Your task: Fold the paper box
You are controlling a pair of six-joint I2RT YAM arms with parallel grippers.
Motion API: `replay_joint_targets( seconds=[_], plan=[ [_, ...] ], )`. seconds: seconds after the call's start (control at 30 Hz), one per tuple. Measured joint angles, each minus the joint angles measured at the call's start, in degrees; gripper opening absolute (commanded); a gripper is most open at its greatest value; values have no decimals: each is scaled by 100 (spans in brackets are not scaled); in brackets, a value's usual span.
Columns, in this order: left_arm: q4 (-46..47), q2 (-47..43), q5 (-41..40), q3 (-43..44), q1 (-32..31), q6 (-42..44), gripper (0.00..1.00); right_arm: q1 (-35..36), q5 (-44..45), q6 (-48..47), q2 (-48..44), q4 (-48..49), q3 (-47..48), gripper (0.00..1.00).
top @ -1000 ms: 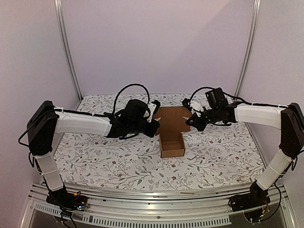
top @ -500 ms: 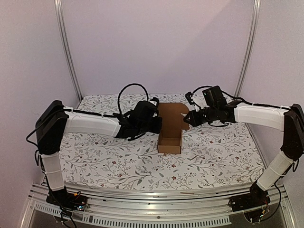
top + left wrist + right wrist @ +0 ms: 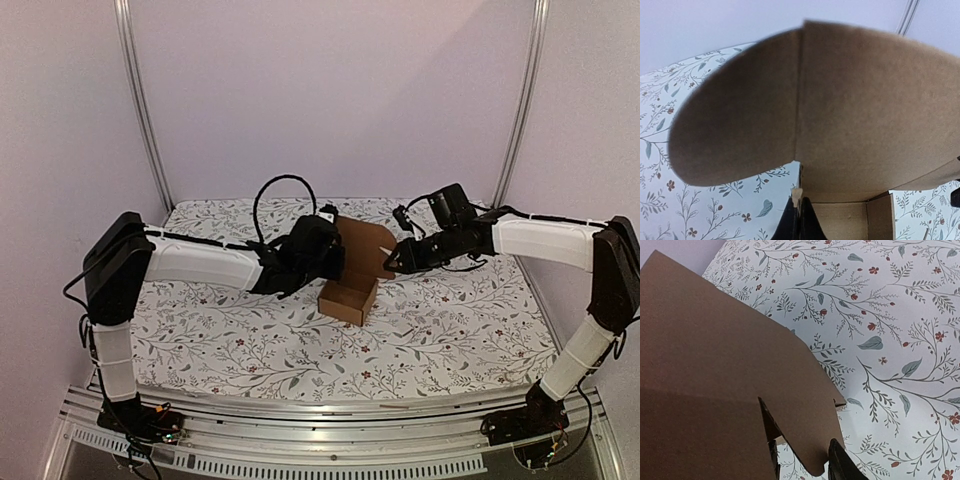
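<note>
Since the frame a second earlier, you had turned the paper box (image 3: 347, 300) askew on the flowered cloth (image 3: 450, 330). Its near wall now faced the cloth's near left corner rather than squarely toward the cloth's near edge. The lid flap (image 3: 362, 240) still stood raised over the open tray. You had also brought both arms in closer to the cloth's middle.

The box sat at the middle of the cloth, open side up. Whether its whole base lay flat on the cloth could not be told.

Your left gripper (image 3: 799, 212) hung over the cloth just left of its middle. Its fingers were pressed together, and in the wrist view the raised lid's edge ran straight down into their tips, so they appeared to pinch that edge. The rounded ear of the lid filled most of that view above them.

Your right gripper (image 3: 392, 258) hovered just right of the cloth's middle, at the lid's outer edge. Its fingers (image 3: 840, 462) stood apart, with a tab of the lid hanging between them and not squeezed.
</note>
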Motion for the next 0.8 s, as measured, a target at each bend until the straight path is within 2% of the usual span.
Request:
replay_joint_targets(
  seconds=[0.17, 0.27, 0.43, 0.6, 0.8],
  plan=[
    [382, -9, 365, -188, 63, 535, 0, -654, -564, -885, -142, -1147, 151, 38],
    [645, -63, 951, -345, 219, 909, 0, -1217, -870, -2087, -293, -2155, 562, 39],
    [715, -157, 2166, -433, 708, 1344, 0, -1622, -968, -4205, -592, -3051, 896, 39],
    [542, -157, 3233, -332, 1043, 1668, 0, -1672, -894, -5386, -319, -3060, 1202, 40],
    [66, -151, 3947, 90, 1047, 1969, 0, -1565, -916, -5727, 1038, -2457, 1956, 37]
  ],
)
